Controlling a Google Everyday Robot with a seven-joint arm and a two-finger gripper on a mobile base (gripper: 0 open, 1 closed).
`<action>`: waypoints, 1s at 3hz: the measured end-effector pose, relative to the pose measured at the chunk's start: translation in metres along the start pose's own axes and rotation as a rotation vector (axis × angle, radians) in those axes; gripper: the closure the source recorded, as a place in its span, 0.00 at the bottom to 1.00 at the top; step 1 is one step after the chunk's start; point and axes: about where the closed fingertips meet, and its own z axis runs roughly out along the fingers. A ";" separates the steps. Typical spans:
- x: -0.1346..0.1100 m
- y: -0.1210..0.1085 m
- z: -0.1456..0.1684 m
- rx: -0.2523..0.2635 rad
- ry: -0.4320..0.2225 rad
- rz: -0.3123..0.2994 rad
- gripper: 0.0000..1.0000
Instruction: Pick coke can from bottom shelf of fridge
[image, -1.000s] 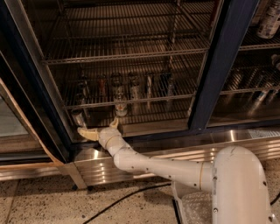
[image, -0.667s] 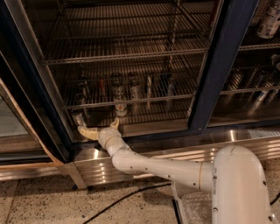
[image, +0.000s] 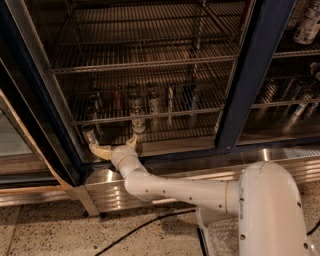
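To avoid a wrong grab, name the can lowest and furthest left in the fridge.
The silver-grey can, lower and further left than every other, beside the open gripper at the base of the fridge.

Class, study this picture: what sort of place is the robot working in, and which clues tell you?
Probably a shop or canteen drinks area: a glass-door display fridge with wire racks, rows of cans, a speckled floor. The gripper is at the bottom shelf.

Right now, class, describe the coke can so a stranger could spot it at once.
In the open compartment of the fridge, find the bottom shelf, under the row of cans. The coke can stands just beyond the open-jawed gripper, reddish with a silver rim; its left neighbour is silver-grey.
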 end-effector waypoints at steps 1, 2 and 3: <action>0.000 0.002 -0.001 0.026 0.010 -0.066 0.00; 0.004 0.002 0.000 0.045 0.023 -0.115 0.00; 0.006 0.000 0.003 0.067 0.035 -0.147 0.00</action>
